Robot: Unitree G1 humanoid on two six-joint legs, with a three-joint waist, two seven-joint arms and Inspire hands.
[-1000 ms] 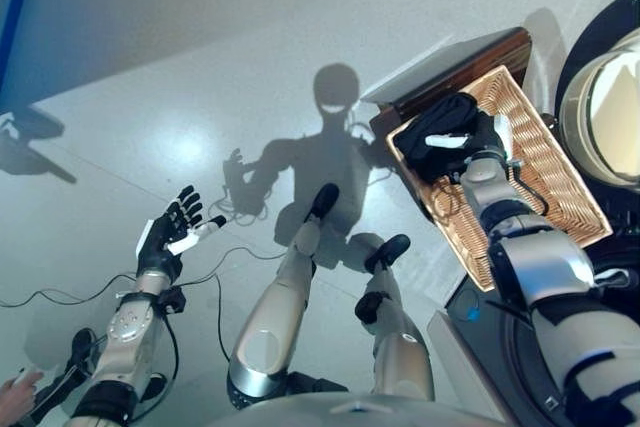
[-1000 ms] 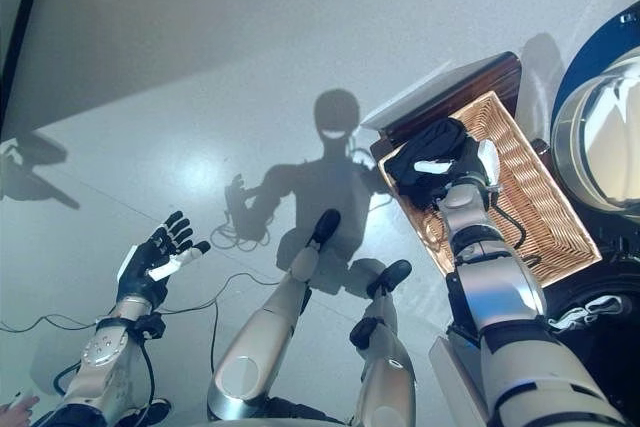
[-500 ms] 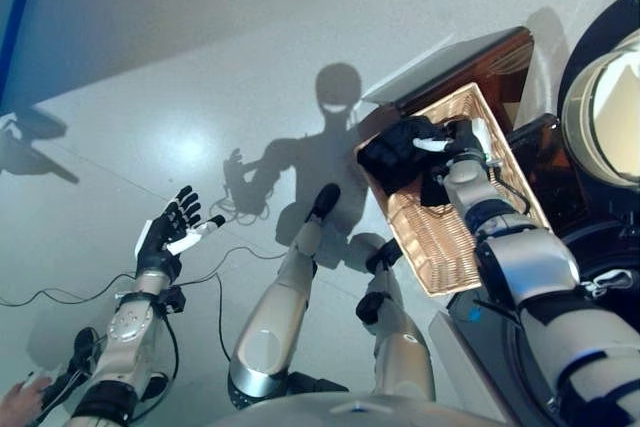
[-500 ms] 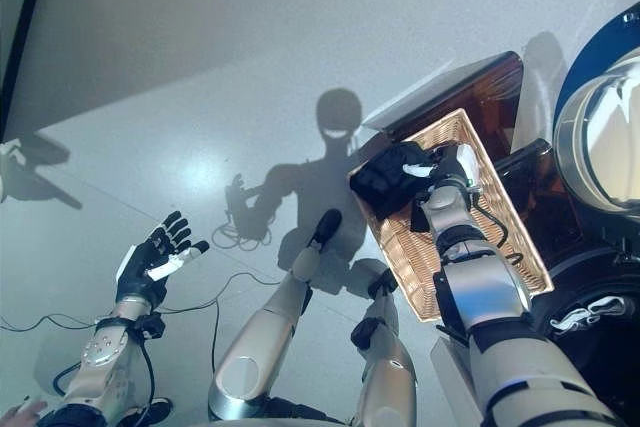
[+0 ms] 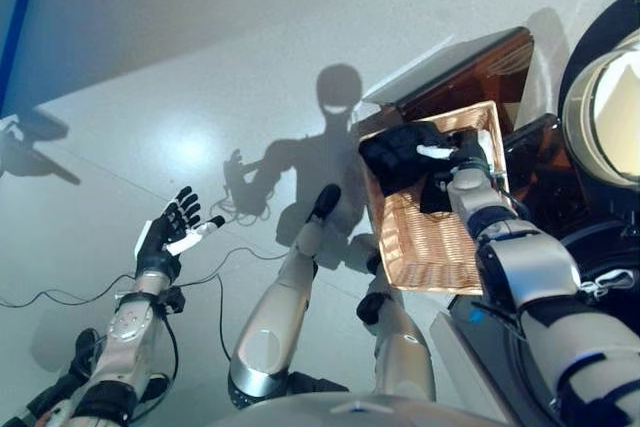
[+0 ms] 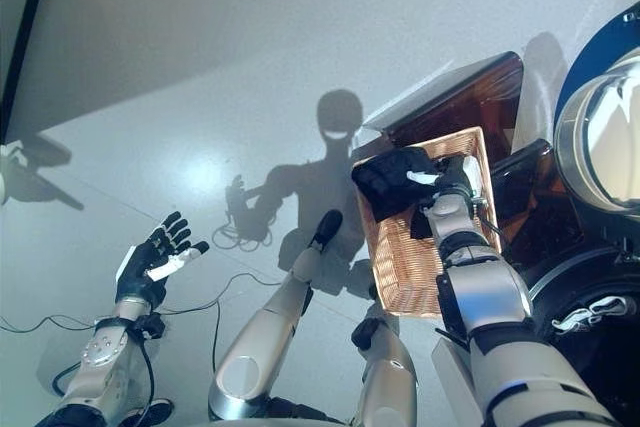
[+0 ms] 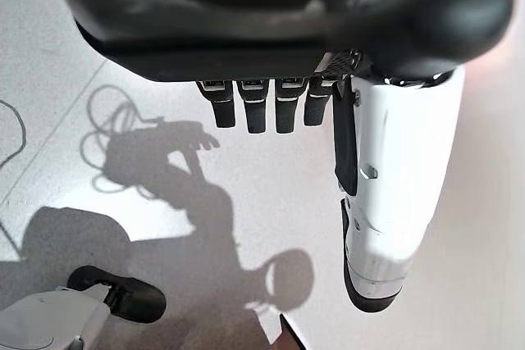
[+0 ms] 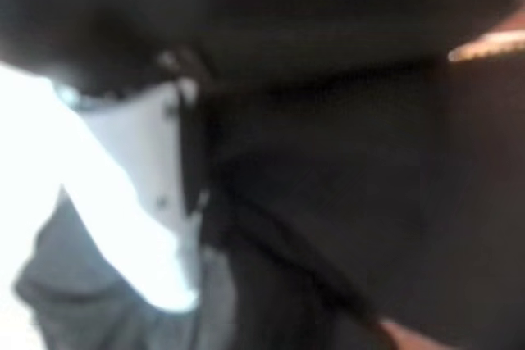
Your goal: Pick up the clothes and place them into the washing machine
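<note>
**Right hand clamped on dark clothes above the tilted wicker basket**

The right hand (image 5: 462,155) has its fingers and white-covered thumb closed on a bundle of black clothes (image 5: 402,150), which sits at the far end of a wicker basket (image 5: 425,245). The bundle is a crumpled lump with no clear long axis; its bulk spreads toward the robot's left from the hand, reaching the basket's left rim. The basket's long axis runs from near the robot's feet away toward a dark brown wooden stand (image 5: 478,69), with one corner of the basket overlapping it. The right wrist view shows only dark cloth pressed against the white thumb.

No writing can be read on anything.

The washing machine (image 5: 605,107), with its round glass door, stands on the right, just beyond the stand. The left hand (image 5: 168,234) hangs over the grey floor (image 5: 200,67) well to the left, fingers spread and straight, holding nothing.
</note>
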